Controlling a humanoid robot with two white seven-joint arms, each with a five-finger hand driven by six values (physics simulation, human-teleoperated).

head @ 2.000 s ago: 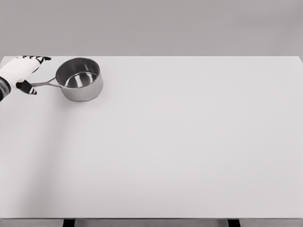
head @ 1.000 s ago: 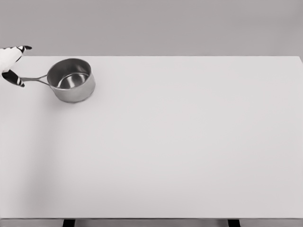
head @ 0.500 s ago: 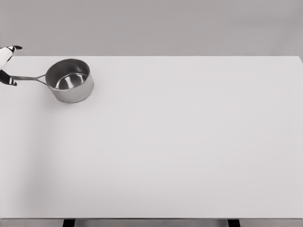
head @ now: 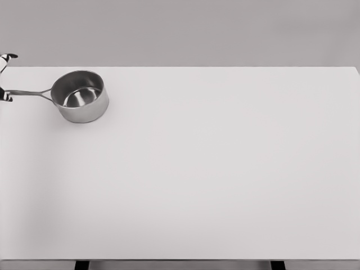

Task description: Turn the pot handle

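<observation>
Your left hand (head: pixel 4 76) is almost wholly cut off by the left edge: only two dark fingertips (head: pixel 9 56) show, one by the table's far left corner and one at the end of the pot handle (head: pixel 28 93), so you cannot tell whether it grips that handle or merely touches it. The handle's outer end is too small to make out there, and the table (head: pixel 225 169) legs are cut off along the near edge

A single head view looks down and forward from the near side over the whole counter (head: pixel 225 169), its far edge meeting a grey wall.
</observation>
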